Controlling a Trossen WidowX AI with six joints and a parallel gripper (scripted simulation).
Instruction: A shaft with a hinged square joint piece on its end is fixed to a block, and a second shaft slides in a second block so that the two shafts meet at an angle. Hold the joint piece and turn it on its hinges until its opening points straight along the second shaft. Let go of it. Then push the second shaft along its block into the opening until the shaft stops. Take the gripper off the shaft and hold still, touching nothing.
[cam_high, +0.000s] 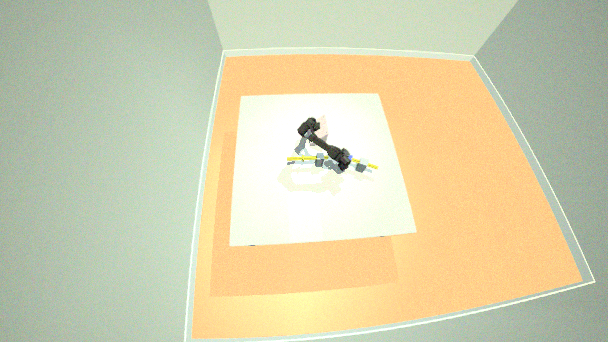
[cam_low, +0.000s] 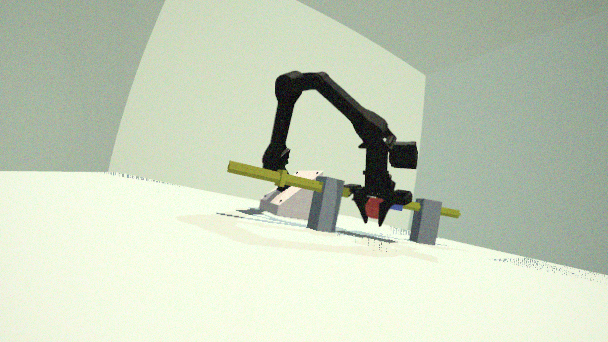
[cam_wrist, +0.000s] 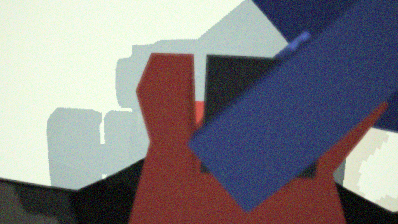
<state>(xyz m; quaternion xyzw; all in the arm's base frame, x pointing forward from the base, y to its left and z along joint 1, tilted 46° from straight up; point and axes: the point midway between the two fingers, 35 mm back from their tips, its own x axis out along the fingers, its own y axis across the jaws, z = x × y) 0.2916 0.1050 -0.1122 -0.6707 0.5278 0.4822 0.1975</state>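
Observation:
The red joint piece (cam_low: 373, 207) (cam_wrist: 167, 200) is between my gripper's fingers. My gripper (cam_low: 373, 223) points down and is shut on it. A blue fork piece (cam_low: 397, 207) (cam_wrist: 305, 105) (cam_high: 350, 157) joins it to the first yellow shaft (cam_low: 451, 213) (cam_high: 371, 165), which is fixed in the right grey block (cam_low: 426, 222) (cam_high: 360, 166). The second yellow shaft (cam_low: 249, 170) (cam_high: 299, 158) passes through the left grey block (cam_low: 325, 205) (cam_high: 319, 160). Its near end is partly behind the gripper. Where the opening points is hard to tell.
A raised collar (cam_low: 282, 178) sits on the second shaft, left of its block. The arm's base stands by a pale pink sloped block (cam_low: 298, 196) (cam_high: 323, 128) behind the shafts. All stand on the white table top (cam_high: 270, 220).

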